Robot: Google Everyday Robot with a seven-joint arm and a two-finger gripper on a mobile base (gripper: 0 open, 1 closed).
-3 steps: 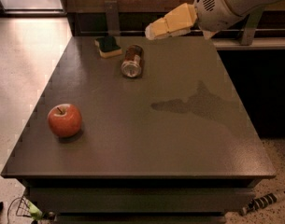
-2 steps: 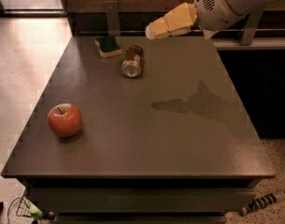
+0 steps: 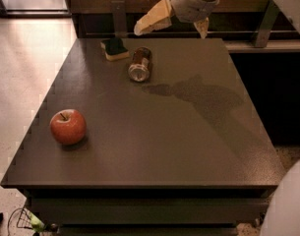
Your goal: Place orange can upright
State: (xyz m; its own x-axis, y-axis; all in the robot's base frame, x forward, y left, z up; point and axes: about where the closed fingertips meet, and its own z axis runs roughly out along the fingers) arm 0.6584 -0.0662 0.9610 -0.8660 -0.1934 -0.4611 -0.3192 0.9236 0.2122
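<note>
The orange can [image 3: 140, 64] lies on its side at the back of the dark table [image 3: 179, 146], with one silver end facing the front. My gripper [image 3: 170, 32] hangs above the table's back edge, up and to the right of the can and not touching it. Its two cream fingers [image 3: 152, 18] are spread apart and hold nothing. The arm's shadow falls on the table right of the can.
A yellow sponge with a green top [image 3: 114, 48] sits just left of the can at the back. A red apple [image 3: 68, 126] rests near the front left. A dark rail and posts [image 3: 119, 14] run behind the table.
My gripper and wrist have moved left along the back edge, closer to above the can. The can, sponge and apple have not moved.
</note>
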